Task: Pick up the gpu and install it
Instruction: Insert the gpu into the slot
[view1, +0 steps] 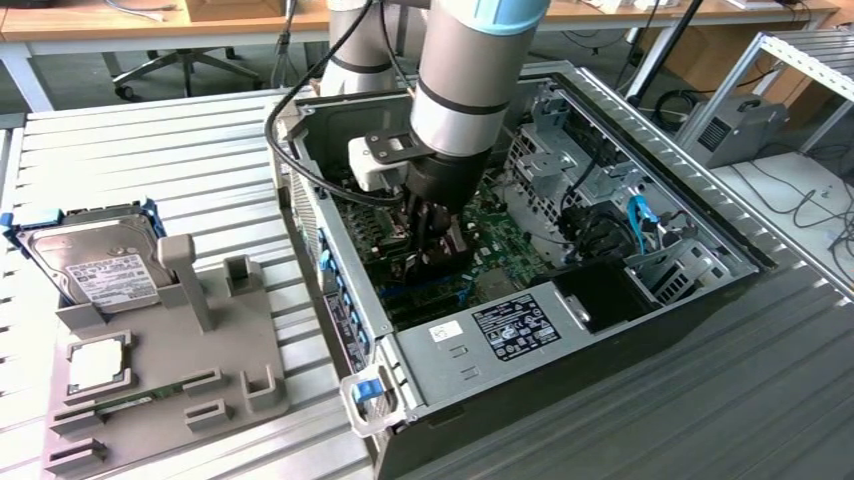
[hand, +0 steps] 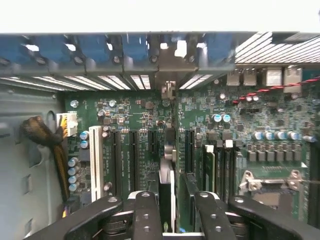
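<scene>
the pincer is down inside the open case, over the motherboard, with the gpu standing on edge between its fingers. the card sits in line with the slots, its bracket end pointing toward the rear wall of the case. the fingers look spread a little off the card's faces, more beside it than pinching it, though whether the pads touch it at all i cannot tell. in the exterior view the arm comes straight down into the middle of the case, and the gpu shows as a dark upright slab under the wrist.

risks as i judge them: if the card is not fully home in its slot, loose fingers leave it free to lean or rock, and its contact edge could ride up at one end. if the bracket has not dropped cleanly against the rear wall, the card would sit tilted. a pad dragging on the card as the arm moves could pull it back out or twist it in the slot. the fingers are also close to the neighbouring slots and the memory just beside them, so a sideways drift could knock those. the cable at the board's edge is well apart and looks safe
</scene>
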